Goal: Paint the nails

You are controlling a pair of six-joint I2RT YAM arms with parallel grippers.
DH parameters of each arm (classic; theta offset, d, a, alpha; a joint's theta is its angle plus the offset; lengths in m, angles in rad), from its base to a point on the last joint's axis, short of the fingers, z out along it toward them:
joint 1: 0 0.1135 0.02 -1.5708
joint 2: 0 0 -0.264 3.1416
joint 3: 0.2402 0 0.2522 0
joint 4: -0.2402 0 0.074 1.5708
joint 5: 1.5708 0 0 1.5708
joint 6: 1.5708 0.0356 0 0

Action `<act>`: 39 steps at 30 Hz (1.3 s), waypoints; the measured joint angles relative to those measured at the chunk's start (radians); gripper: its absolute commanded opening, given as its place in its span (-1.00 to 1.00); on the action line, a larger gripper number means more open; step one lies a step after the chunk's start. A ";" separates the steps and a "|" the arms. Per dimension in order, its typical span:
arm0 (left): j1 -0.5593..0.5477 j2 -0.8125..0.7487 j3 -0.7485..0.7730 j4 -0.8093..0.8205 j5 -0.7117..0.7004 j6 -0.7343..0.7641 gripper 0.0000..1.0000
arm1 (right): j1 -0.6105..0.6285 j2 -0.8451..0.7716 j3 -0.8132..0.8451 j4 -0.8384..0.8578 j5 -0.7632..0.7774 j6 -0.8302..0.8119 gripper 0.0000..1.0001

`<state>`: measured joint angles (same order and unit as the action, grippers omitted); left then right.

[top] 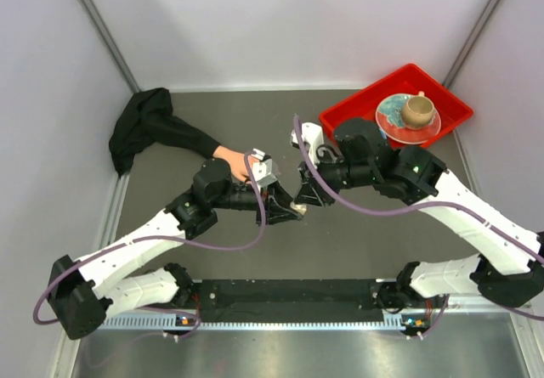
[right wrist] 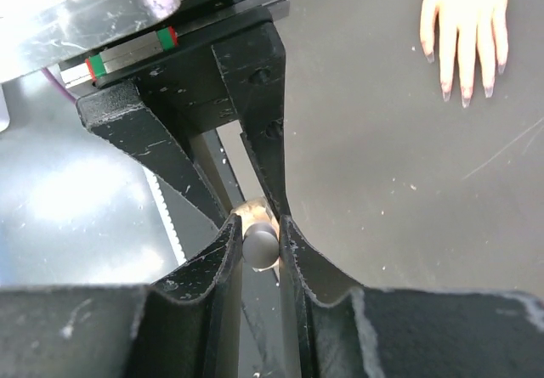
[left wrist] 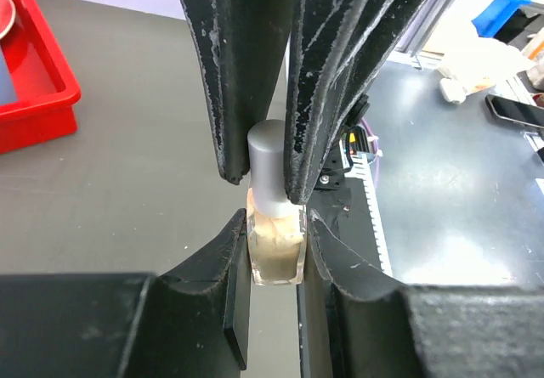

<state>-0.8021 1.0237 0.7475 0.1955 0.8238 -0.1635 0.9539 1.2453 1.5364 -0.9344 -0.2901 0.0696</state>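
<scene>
A small tan nail-polish bottle (left wrist: 276, 251) with a grey cap (left wrist: 267, 159) is held above the grey table between both grippers. My left gripper (left wrist: 276, 220) is shut on its glass body, also in the top view (top: 286, 209). My right gripper (right wrist: 258, 223) is shut on the cap (right wrist: 261, 245), also in the top view (top: 306, 194). The pink-beige mannequin hand (right wrist: 466, 21) lies flat, with its fingers spread and its long pale nails (right wrist: 465, 100) showing. In the top view the hand (top: 229, 155) and its black sleeve (top: 153, 127) lie behind my left arm.
A red tray (top: 444, 98) at the back right holds a plate (top: 393, 116) with a tan cup (top: 416, 109). The tray's corner shows in the left wrist view (left wrist: 38, 89). White walls enclose the table. A black rail (top: 289, 297) runs along the near edge.
</scene>
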 measured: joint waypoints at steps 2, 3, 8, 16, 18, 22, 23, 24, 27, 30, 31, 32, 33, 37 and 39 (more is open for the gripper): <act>0.001 0.000 0.020 -0.034 -0.003 0.011 -1.00 | 0.000 -0.004 0.000 0.009 0.001 -0.007 -0.65; 0.001 0.000 0.027 -0.049 -0.021 0.025 -1.00 | 0.000 -0.003 0.000 0.012 0.015 -0.005 -0.47; -0.018 -0.001 0.031 -0.082 -0.220 0.082 -1.00 | 0.001 0.045 0.051 -0.026 0.210 0.131 0.08; -0.083 0.027 0.030 -0.009 -0.639 0.116 -1.00 | 0.000 0.155 0.167 -0.097 0.455 0.454 -0.06; -0.090 0.046 0.030 0.005 -0.693 0.117 -1.00 | 0.003 0.183 0.190 -0.107 0.478 0.485 -0.15; -0.102 0.075 0.030 0.014 -0.765 0.116 -1.00 | 0.018 0.232 0.214 -0.103 0.508 0.518 -0.24; -0.105 0.076 0.030 0.015 -0.778 0.115 -1.00 | 0.020 0.240 0.214 -0.105 0.512 0.521 -0.25; -0.106 0.076 0.029 0.015 -0.789 0.114 -1.00 | 0.021 0.246 0.214 -0.106 0.517 0.525 -0.32; -0.107 0.076 0.028 0.016 -0.807 0.112 -1.00 | 0.023 0.262 0.214 -0.104 0.535 0.526 -0.40; -0.106 0.076 0.024 0.015 -0.819 0.110 -1.00 | 0.024 0.271 0.214 -0.103 0.552 0.524 -0.82; -0.107 0.075 0.023 0.015 -0.821 0.110 -1.00 | 0.024 0.272 0.214 -0.103 0.557 0.519 -0.95; -0.106 0.074 0.023 0.014 -0.824 0.109 -1.00 | 0.024 0.274 0.214 -0.105 0.563 0.513 -1.00; -0.106 0.073 0.022 0.013 -0.824 0.107 -1.00 | 0.024 0.274 0.214 -0.105 0.567 0.507 -1.00; -0.096 0.063 0.017 0.006 -0.778 0.097 -1.00 | 0.026 0.273 0.214 -0.109 0.547 0.445 -1.00; -0.077 0.039 0.006 -0.014 -0.700 0.097 -1.00 | 0.026 0.254 0.187 -0.092 0.497 0.382 -1.00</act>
<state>-0.8791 1.0630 0.7532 0.1814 0.1238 -0.0669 0.9798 1.4994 1.7233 -1.0267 0.2070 0.4519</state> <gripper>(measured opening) 0.293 0.080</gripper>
